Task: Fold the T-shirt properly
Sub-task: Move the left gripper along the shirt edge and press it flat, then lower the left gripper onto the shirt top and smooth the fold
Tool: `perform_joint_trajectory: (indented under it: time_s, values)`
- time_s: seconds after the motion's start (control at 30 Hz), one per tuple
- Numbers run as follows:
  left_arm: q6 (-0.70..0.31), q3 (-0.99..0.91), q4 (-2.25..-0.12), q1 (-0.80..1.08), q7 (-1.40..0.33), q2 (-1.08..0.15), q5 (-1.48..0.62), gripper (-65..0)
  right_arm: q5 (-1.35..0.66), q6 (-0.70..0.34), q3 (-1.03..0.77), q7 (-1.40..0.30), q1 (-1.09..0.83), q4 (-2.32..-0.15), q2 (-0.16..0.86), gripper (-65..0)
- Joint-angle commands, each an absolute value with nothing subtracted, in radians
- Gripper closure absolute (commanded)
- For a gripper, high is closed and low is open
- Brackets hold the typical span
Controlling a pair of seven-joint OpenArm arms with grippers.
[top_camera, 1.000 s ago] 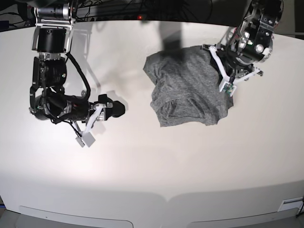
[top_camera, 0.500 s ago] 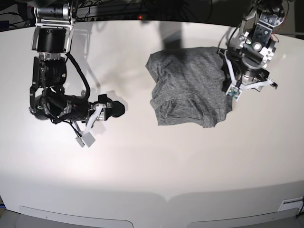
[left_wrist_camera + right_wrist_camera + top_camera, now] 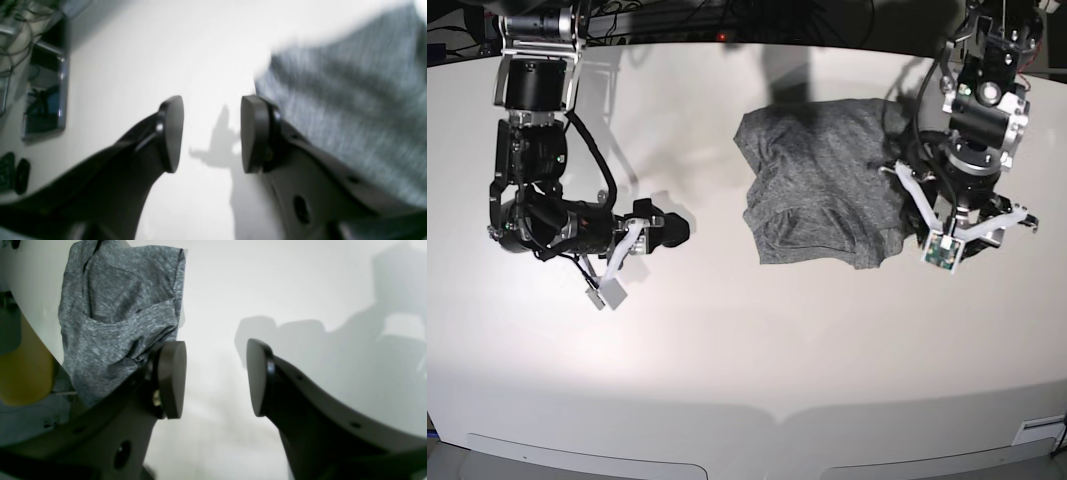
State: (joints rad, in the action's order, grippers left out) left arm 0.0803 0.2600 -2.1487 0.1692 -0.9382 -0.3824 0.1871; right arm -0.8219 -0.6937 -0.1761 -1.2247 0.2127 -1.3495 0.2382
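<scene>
The heather-grey T-shirt (image 3: 822, 180) lies in a folded, roughly square bundle on the white table (image 3: 747, 340), right of centre and towards the back. My left gripper (image 3: 957, 205) is just off the shirt's lower right edge. In the left wrist view it (image 3: 211, 133) is open and empty over bare table, with blurred shirt fabric (image 3: 350, 100) beside one finger. My right gripper (image 3: 679, 228) hovers at the left, well away from the shirt. In the right wrist view it (image 3: 217, 378) is open and empty, with the shirt (image 3: 116, 306) in the distance.
Cables and dark equipment (image 3: 677, 20) run along the table's far edge, and some of it shows in the left wrist view (image 3: 43, 83). A yellowish object (image 3: 26, 373) shows beyond the table in the right wrist view. The table's front edge (image 3: 747, 425) curves along the bottom.
My left arm has moved from over the shirt's upper right part towards the front, off its lower right edge. The shirt's upper right corner now lies flatter. The right arm has not moved.
</scene>
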Motion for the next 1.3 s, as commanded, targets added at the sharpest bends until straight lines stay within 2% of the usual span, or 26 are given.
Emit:
perform_joint_trajectory:
  time_s: [0.0, 0.07, 0.1, 0.17, 0.23, 0.33, 0.47, 0.6, 0.77, 0.87, 0.93, 1.0, 1.1, 1.17, 1.27]
  values:
    - [0.091, 0.255, -2.175, 0.147, -0.919, -0.387, 0.202, -27.1, -0.849, -0.698, -0.179, -1.214, 0.235, -1.368, 0.247, -29.0]
    - [0.091, 0.255, -2.178, 0.133, -0.919, -0.382, 0.201, -29.3, -0.849, -0.698, -0.179, -1.214, 0.235, -1.368, 0.247, -29.0]
    - [0.091, 0.255, -2.177, 0.133, -0.918, -0.379, 0.198, -33.7, -0.849, -0.698, -0.179, -1.217, 0.235, -1.368, 0.247, -29.0]
    - [0.091, 0.255, -2.168, 0.133, -0.911, -0.377, 0.168, -46.3, -0.849, -0.698, -0.179, -1.221, 0.235, -1.368, 0.247, -29.0]
    - [0.094, 0.255, -2.152, 0.133, -0.907, -0.371, 0.124, -45.4, -0.849, -0.698, -0.179, -1.224, 0.235, -1.368, 0.247, -29.0]
    - [0.159, 0.255, -2.131, 0.133, -0.810, -0.361, -0.001, -45.3, -0.850, -0.698, -0.179, -1.224, 0.235, -1.368, 0.247, -29.0]
    - [0.160, 0.255, -2.130, 0.133, -0.601, -0.360, -0.083, -45.3, -0.849, -0.698, -0.179, -1.224, 0.235, -1.368, 0.247, -29.0]
    - [0.160, 0.257, -2.106, 0.133, -0.559, -0.360, -0.170, -45.3, -0.849, -0.698, -0.179, -1.229, 0.235, -1.368, 0.247, -29.0]
    - [0.158, 0.257, -1.945, 0.133, -0.361, -0.351, -0.300, -45.3, -0.850, -0.698, -0.179, -1.228, 0.235, -1.368, 0.247, -29.0]
    - [0.157, 0.257, -1.831, 0.133, -0.207, -0.306, -0.423, -45.3, -0.850, -0.698, -0.179, -1.228, 0.235, -1.368, 0.247, -29.0]
    - [0.144, 0.257, -1.768, 0.133, -0.173, -0.270, -0.496, -45.3, -0.850, -0.698, -0.179, -1.228, 0.235, -1.368, 0.247, -29.0]
    - [0.069, 0.257, -1.723, 0.138, -0.206, -0.240, -0.517, -45.3, -0.849, -0.698, -0.179, -1.228, 0.235, -1.368, 0.247, -29.0]
    - [-0.178, 0.257, -1.695, 0.168, -0.258, -0.209, -0.478, -45.3, -0.849, -0.698, -0.179, -1.227, 0.236, -1.368, 0.247, -29.0]
    - [-0.322, 0.257, -1.695, 0.194, -0.209, -0.196, -0.376, -45.3, -0.849, -0.698, -0.179, -1.223, 0.235, -1.368, 0.247, -29.0]
    - [-0.341, 0.257, -1.694, 0.227, -0.021, -0.196, -0.213, -45.3, -0.849, -0.698, -0.179, -1.223, 0.235, -1.368, 0.247, -29.0]
